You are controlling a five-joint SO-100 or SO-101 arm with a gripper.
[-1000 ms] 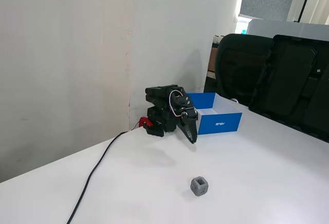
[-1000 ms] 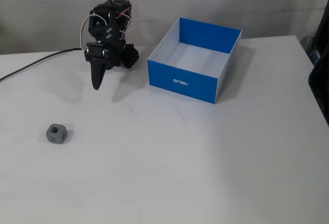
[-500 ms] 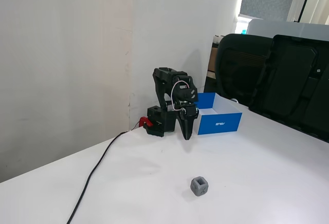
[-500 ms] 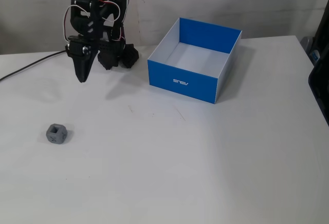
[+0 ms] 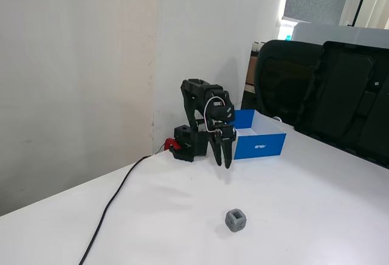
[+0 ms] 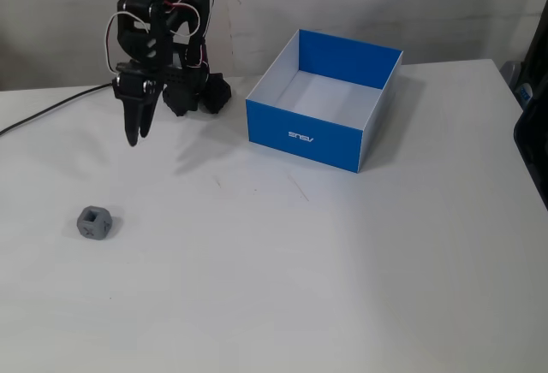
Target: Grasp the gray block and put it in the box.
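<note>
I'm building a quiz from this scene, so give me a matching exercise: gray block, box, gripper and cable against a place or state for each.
Things:
1. gray block
2. box
3. gripper
4. cable

Places or states:
A. hangs above the table, fingers pointing down
B. empty, white inside
C. lies alone on the white table
D. runs across the table to the arm's base

Pairs: 1-C, 2-B, 3-A, 4-D

The gray block (image 6: 94, 222) is a small matte cube with rounded corners and a square opening in its top and cross-shaped marks on its sides, lying well apart from the box (image 6: 301, 137), which is upright, open-topped, blue outside, white inside, and empty.
</note>
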